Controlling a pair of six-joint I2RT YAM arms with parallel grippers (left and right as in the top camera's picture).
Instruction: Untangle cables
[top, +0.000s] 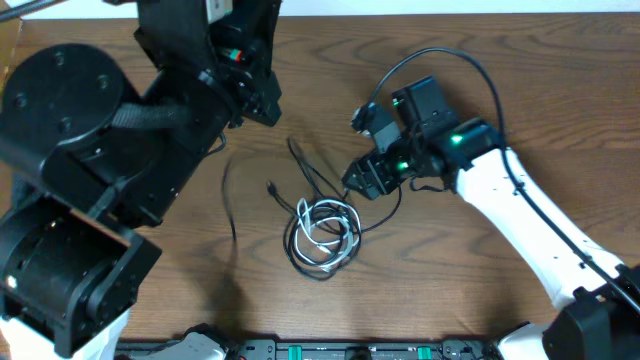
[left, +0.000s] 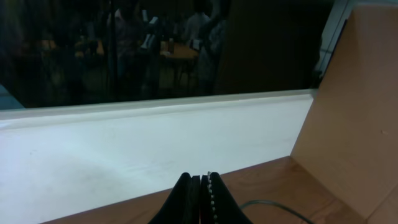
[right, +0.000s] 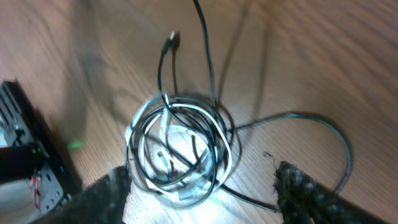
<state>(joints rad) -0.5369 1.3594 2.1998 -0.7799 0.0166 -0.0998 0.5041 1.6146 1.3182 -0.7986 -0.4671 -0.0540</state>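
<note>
Several cables (top: 322, 235) are lying bunched mid-table, and I'm watching them from overhead & the right wrist cam. They're sitting as a loose round coil: thin black cords are looping over and under a shorter white cord (right: 193, 109), which is catching the light. One black end w/ a small plug (right: 173, 38) is sticking out of the coil, and another black strand is running out alongside it. A long black loop (right: 292, 114) is swinging out to one side and curving back. Apart from the bunch, a lone black strand (top: 226, 195) is trailing across the table (top: 540, 60) toward the left arm. Right gripper (right: 204, 177) is hovering just over the coil. Its jaws are standing wide, one finger on each side, w/ nothing pinched. Left gripper (left: 200, 196) is sitting well apart from the coil, jaws pressed together. I can't tell whether any cord is caught btwn them.
</note>
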